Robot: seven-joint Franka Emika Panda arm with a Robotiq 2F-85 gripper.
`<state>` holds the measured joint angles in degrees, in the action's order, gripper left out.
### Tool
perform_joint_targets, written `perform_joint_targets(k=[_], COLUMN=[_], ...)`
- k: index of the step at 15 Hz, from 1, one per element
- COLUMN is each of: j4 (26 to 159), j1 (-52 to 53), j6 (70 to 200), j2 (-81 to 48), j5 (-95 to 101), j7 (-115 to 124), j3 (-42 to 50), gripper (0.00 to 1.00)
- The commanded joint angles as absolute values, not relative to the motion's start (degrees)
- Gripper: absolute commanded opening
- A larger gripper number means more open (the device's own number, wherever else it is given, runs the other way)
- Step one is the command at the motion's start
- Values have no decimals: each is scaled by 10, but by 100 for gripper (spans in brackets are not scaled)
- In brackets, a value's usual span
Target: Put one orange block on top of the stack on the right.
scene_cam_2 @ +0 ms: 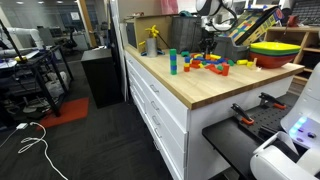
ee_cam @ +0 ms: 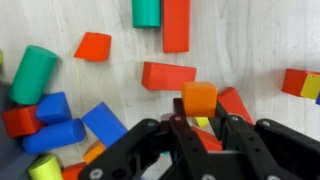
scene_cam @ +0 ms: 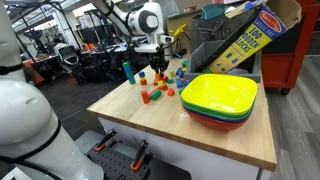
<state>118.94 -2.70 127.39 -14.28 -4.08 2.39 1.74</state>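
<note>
Pincer (ee_cam: 201, 117) pointing down, clasping orange block (ee_cam: 199, 97)

Stacked bowls (scene_cam: 222, 97) on wood tbl (scene_cam: 140, 125); blocks box (scene_cam: 250, 38) just behind, tilted.

Orange cube (ee_cam: 199, 98) upright in hand (ee_cam: 200, 116)

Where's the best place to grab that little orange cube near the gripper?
Its two flat opposite sides, coming straight down from above. The orange cube has parallel faces suiting the gripper, whose fingers flank it. No block crowds either side, so a vertical approach seems safe.
</note>
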Motion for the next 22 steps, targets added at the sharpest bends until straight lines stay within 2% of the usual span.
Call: perform_joint_targets(k=[1,16,17,22], j4=[1178,1153,1158,1154], j1=[-17,10,7,9], j6=[1264,1274,1282,1282], j2=[-138,-134,-143,-142], j5=[-65,-76,-80,-80], j7=[43,127,112,115], j3=[8,4,4,3], gripper=[7,7,29,29])
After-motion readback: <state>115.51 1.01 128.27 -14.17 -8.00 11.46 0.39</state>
